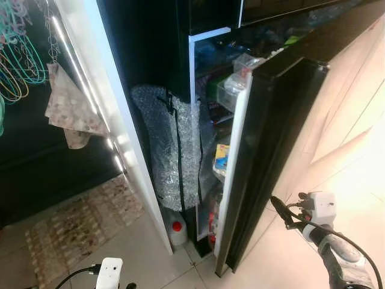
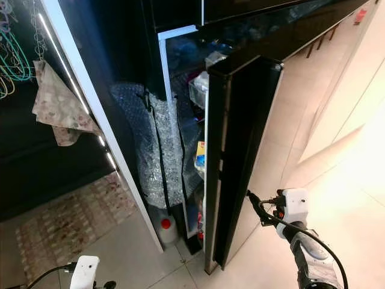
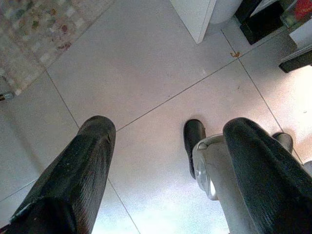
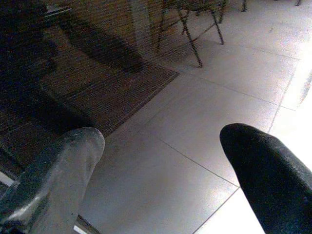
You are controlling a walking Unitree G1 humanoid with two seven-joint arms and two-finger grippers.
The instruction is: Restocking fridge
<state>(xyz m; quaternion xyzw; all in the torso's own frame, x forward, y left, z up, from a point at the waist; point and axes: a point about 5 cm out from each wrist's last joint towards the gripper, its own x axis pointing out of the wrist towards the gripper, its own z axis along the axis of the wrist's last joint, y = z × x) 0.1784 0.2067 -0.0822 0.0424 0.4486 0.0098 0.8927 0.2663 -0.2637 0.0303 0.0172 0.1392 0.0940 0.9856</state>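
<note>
R gripper [image 4: 161,146] raised, open, by fridge door [image 1: 264,156]

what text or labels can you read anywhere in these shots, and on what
None can be read.
The yellow and blue packet on the fridge door shelf carries print, too blurred to read.
The white jug with the red cap on the floor shows no legible label.

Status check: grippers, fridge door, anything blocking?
Both grippers open, empty: right gripper raised beside the fridge door, left gripper low over floor. Door ajar, shelves stocked. Bubble-wrap bundle and white jug beside fridge.
</note>
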